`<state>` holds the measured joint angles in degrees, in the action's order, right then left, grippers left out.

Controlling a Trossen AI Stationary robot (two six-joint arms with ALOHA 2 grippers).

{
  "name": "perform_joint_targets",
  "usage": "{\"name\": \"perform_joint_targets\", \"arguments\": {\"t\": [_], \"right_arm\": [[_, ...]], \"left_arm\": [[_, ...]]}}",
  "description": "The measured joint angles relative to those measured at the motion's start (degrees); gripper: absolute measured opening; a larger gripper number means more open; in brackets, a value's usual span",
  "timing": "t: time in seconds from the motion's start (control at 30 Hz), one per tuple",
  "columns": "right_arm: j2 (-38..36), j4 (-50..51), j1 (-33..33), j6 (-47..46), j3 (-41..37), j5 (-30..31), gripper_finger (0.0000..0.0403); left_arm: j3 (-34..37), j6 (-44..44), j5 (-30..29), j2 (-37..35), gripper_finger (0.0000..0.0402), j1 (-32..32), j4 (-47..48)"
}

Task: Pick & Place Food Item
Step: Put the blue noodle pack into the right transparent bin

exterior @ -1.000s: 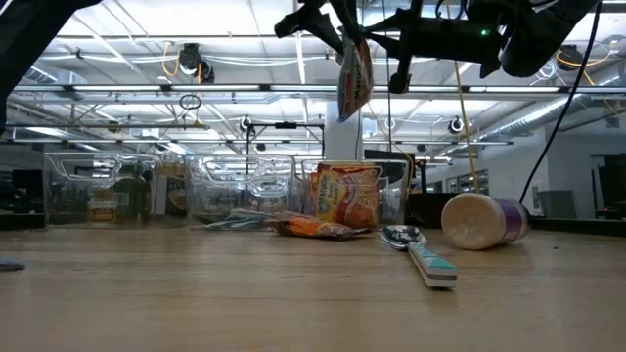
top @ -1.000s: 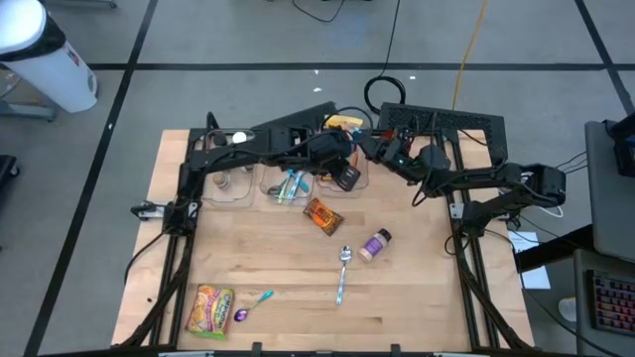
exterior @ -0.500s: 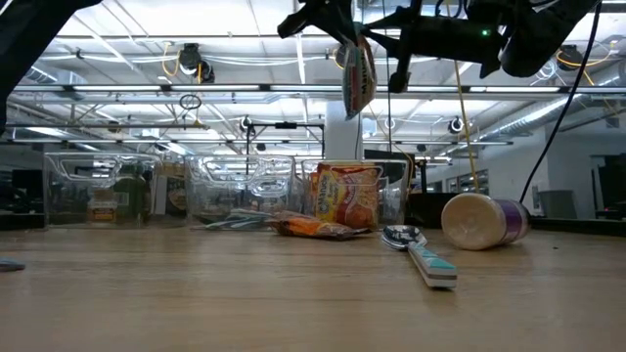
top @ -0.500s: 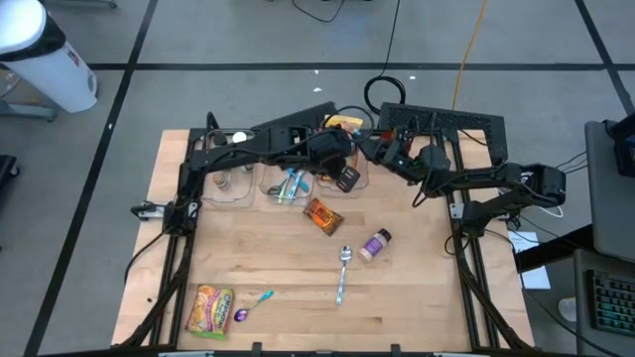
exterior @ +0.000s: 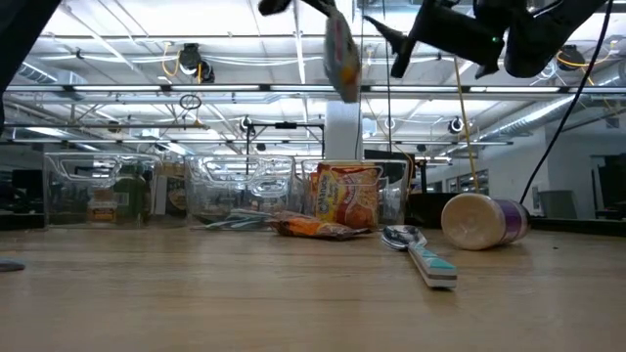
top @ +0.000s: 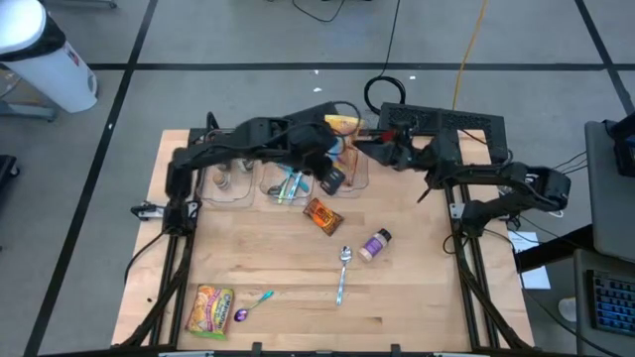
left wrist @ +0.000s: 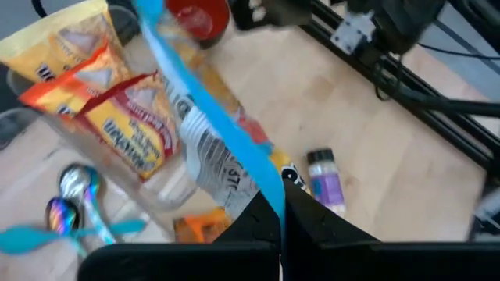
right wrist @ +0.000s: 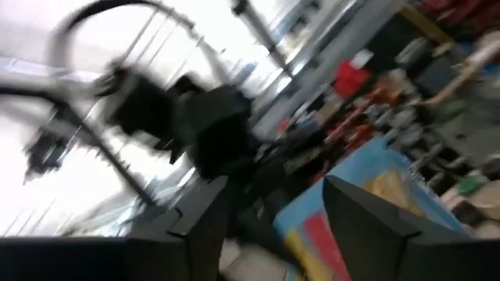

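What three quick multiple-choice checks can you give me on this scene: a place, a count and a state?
1. Where is the jar?
A. In a bin
B. On the table beside a spoon
C. In the right jaws

2. How many spoons lie outside the bins?
A. One
B. Two
C. Four

3. The left jaws are:
A. Shut on a packet in the air
B. Open over the jar
C. Resting on the table

Answers: 1 B, it lies on its side on the wood by that spoon. 2 B, that one plus a second spoon near the front. 3 A, the left wrist view shows the packet's edge pinched.
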<state>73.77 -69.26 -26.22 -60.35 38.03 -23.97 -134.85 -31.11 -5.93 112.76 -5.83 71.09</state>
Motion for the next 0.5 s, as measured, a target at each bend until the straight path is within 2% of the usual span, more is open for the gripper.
{"name": "perform_joint_targets", "arguments": {"t": [0.13,0.23,0.3,0.4,0.5], "right_arm": [[-3.3,2.0,-1.6,3.9,3.2,-8.3,0.0224],[-6.0,10.8,-1.5,10.2,9.2,-14.1,0.0225],[-6.9,21.9,-0.6,16.6,15.3,-18.7,0.0220],[-6.9,43.9,1.7,30.6,26.4,-24.0,0.0213],[-5.2,65.6,5.3,48.7,37.9,-23.7,0.0209]], "left_arm": [[0.0,-0.1,1.0,-4.3,0.0001,0.8,3.9],[0.0,-0.1,1.5,-7.1,0.0001,2.0,5.5],[-0.1,0.1,2.2,-8.2,0.0001,2.8,6.4],[-0.1,0.7,4.0,-9.1,0.0001,4.2,8.3],[0.0,1.6,6.0,-9.0,0.0000,5.5,10.0]]}}
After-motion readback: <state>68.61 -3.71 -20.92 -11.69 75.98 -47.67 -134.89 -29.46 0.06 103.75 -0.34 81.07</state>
